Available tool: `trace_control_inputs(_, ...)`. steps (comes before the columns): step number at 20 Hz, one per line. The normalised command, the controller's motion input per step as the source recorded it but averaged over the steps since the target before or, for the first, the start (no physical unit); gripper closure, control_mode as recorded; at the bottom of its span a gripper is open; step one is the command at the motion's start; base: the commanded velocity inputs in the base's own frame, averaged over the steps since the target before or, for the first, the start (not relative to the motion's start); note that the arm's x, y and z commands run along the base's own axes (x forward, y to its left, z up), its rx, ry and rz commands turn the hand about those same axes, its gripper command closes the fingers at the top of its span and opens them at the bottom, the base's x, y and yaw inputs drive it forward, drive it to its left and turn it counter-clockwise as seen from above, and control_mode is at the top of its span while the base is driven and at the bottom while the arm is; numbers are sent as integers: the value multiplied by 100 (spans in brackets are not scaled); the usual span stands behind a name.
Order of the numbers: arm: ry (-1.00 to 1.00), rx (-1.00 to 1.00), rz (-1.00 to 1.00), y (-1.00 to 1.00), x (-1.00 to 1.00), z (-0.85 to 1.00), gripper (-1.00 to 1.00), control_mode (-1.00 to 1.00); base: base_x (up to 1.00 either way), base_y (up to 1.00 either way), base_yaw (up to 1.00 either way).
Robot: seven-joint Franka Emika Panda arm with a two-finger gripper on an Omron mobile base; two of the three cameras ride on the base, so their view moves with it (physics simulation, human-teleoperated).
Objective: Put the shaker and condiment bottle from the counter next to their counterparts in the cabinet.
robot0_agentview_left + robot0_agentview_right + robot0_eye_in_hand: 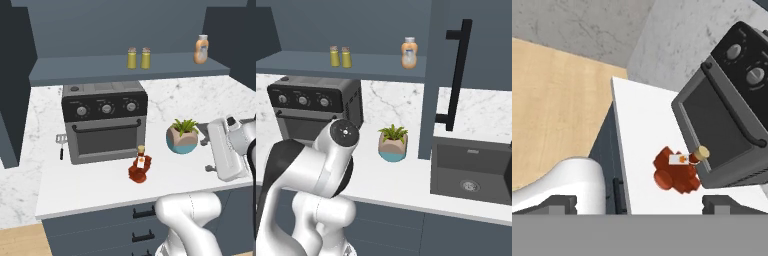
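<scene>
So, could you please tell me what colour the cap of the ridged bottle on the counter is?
Tan, on the dark red-brown ridged bottle; clearest in the hand view.

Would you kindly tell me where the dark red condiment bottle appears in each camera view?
Left base view: condiment bottle stands on the counter, before the toaster oven.
Right base view: not seen.
Hand view: bottle centre-low, beside the oven.
Shared landmark: the toaster oven.

A rendered home kitchen: a plain white worktop [200, 97] over dark blue-grey drawers [100, 227], a black toaster oven [105, 120] toward its back edge, a dark sink [471, 172] at its right end, and a wall cabinet [90, 67].
</scene>
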Motion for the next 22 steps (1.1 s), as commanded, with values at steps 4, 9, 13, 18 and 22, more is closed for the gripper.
trace_control_inputs(4,0,7,0,12,0,0,-100,-100,0,0,0)
trace_control_inputs(9,0,11,-4,10,0,-1,-100,-100,0,0,0)
trace_control_inputs(13,0,9,-5,18,0,-27,-100,-100,0,0,0)
trace_control_inputs(18,-3,7,-4,28,0,-59,-100,-100,0,0,0)
trace_control_inputs(22,-7,6,-5,15,0,-47,-100,-100,0,0,0)
